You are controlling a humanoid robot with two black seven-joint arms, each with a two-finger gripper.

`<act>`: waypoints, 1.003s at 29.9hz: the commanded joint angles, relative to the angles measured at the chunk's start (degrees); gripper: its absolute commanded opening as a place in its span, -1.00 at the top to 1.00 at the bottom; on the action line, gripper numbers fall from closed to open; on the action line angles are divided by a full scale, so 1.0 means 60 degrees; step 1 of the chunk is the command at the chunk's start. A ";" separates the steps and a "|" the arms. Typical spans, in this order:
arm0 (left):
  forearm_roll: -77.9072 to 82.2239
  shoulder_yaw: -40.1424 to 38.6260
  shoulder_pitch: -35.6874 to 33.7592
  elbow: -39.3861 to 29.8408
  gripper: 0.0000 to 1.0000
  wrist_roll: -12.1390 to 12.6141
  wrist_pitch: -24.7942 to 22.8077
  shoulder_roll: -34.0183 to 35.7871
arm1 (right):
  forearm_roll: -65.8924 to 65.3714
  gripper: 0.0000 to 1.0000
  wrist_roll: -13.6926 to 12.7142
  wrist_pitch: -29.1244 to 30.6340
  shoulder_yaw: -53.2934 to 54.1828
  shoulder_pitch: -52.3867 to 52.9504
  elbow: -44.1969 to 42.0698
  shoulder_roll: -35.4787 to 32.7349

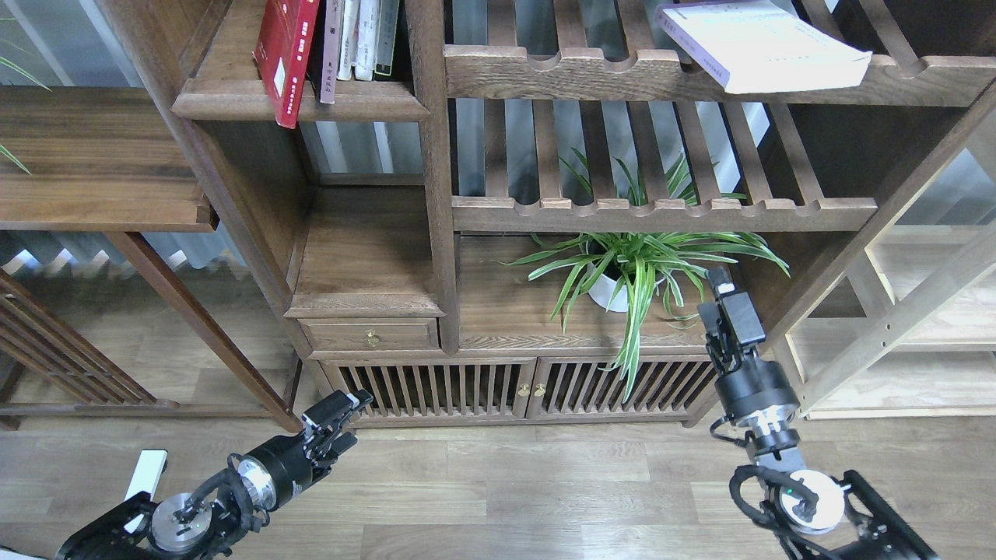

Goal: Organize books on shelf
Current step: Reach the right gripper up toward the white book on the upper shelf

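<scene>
Two black arms are raised from the lower corners. The left gripper (342, 410) is angled up-right, the right gripper (730, 307) upward; finger spacing cannot be told.

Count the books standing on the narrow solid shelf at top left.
5 visible on the shelf: the red book leaning at the left, a mauve-spined one beside it, then three light-spined ones. Others may hide between them.

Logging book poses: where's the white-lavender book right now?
Head view, top right: the white-lavender book lies flat on the upper slatted shelf, overhanging its front rail, above the potted plant.
</scene>
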 commanded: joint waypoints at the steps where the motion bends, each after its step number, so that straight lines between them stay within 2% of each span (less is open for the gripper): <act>1: 0.0003 -0.0044 -0.0097 0.0031 -0.98 -0.0001 0.0000 -0.0003 | 0.0018 -0.99 -0.0013 0.0000 -0.0183 0.0079 0.0789 -0.0398; 13: 0.0003 -0.0074 -0.0288 0.0104 -0.98 -0.0001 0.0000 0.0026 | 0.0252 -0.99 -0.0013 0.0000 -0.0051 0.1089 0.0879 -0.2698; 30: 0.0003 -0.0059 -0.0434 0.0104 -0.98 -0.0001 0.0000 0.0026 | 0.0253 -0.99 -0.0013 0.0000 -0.0212 0.2671 0.0747 -0.2640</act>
